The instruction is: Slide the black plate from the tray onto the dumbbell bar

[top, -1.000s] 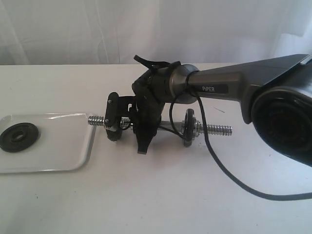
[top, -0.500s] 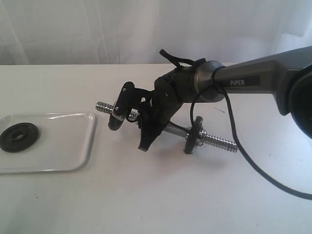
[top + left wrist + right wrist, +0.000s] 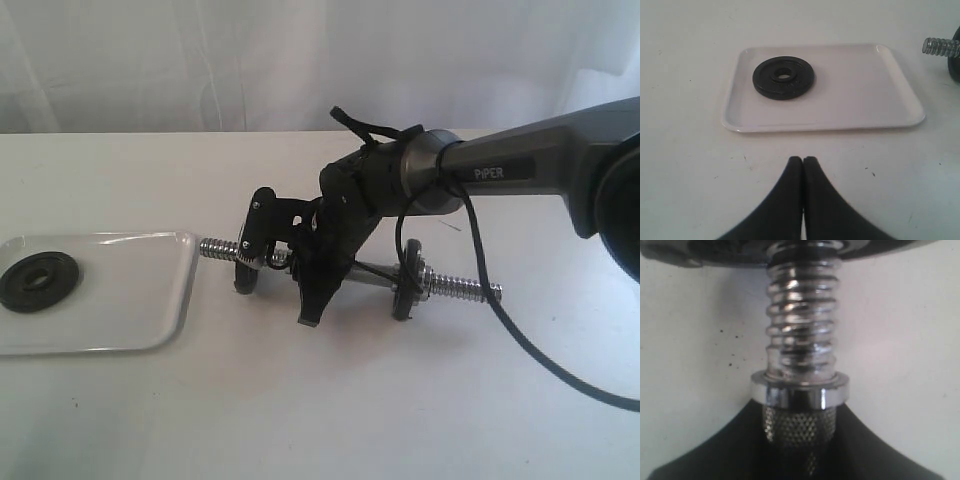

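My right hand (image 3: 283, 262) clamps dumbbell bar (image 3: 455, 286), probably steadying for loading; left hand (image 3: 803, 170) pinched empty, black plate (image 3: 783, 77) ahead.

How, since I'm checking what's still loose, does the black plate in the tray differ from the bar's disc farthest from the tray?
The black plate lies flat in the tray; the far disc stands on edge. The black plate is free; the far disc sits on the dumbbell bar. Both are round and black.

The only legible text is "PiPER", printed on the right arm (image 3: 530, 152) casing.
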`<state>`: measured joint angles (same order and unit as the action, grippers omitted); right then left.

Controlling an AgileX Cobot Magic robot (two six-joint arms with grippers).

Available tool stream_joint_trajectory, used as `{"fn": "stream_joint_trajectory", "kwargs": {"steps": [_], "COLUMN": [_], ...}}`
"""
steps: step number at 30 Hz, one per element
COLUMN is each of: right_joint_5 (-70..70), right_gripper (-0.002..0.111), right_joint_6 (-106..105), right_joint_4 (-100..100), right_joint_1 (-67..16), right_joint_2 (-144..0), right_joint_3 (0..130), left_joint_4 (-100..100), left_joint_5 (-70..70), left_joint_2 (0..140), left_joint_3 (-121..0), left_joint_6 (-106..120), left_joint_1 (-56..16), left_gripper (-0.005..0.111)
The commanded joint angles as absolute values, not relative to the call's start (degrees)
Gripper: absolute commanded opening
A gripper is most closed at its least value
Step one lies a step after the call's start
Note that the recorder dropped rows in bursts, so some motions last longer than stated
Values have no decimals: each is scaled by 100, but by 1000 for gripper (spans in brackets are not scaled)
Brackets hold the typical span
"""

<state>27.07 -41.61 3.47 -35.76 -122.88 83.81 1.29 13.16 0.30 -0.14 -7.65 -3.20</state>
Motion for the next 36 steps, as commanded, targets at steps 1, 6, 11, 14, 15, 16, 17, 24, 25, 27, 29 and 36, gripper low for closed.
{"fn": "stream_joint_trajectory", "kwargs": {"steps": [1, 6, 11, 14, 15, 16, 17, 24, 25, 27, 29, 36], "right_joint_5": [2415, 2451, 2501, 2516, 2516, 2516, 2516, 2516, 2516, 2516, 2515, 2515], "right_gripper": [0, 0, 0, 0, 0, 0, 0, 0, 0, 0, 0, 0], "right_joint_6": [-4207, -4207, -4207, -4207, -4207, -4207, -4207, -4207, -4207, -4207, -4207, -4207], "right_joint_4": [311, 234, 234, 234, 234, 234, 234, 234, 234, 234, 209, 127], "right_joint_1": [-3536, -3536, -3536, -3536, -3536, -3536, -3536, -3536, -3536, -3536, -3536, -3536], "right_joint_2": [-12013, -12013, -12013, -12013, -12013, -12013, -12013, -12013, -12013, -12013, -12013, -12013], "right_joint_3": [8445, 8445, 8445, 8445, 8445, 8445, 8445, 8445, 8445, 8445, 8445, 8445], "left_joint_4": [131, 131, 131, 131, 131, 131, 78, -731, -773, -786, -786, -874], "left_joint_5": [1333, 1333, 1333, 1194, 1064, 891, 681, -634, -857, -1149, -1264, -1075], "left_joint_2": [0, 0, 0, 0, 0, 0, 0, 0, 0, 0, 0, 937], "left_joint_3": [0, 0, 0, 0, 0, 0, 0, 0, 0, 0, -158, -1827], "left_joint_6": [-750, -750, -750, -750, -750, -794, -869, -1818, -1951, -2096, -2096, -1132], "left_joint_1": [-344, -344, -344, -347, -347, -347, -347, -347, -347, -347, -347, -167], "left_gripper": [0, 0, 0, 0, 0, 0, 0, 0, 0, 0, 0, 0]}}
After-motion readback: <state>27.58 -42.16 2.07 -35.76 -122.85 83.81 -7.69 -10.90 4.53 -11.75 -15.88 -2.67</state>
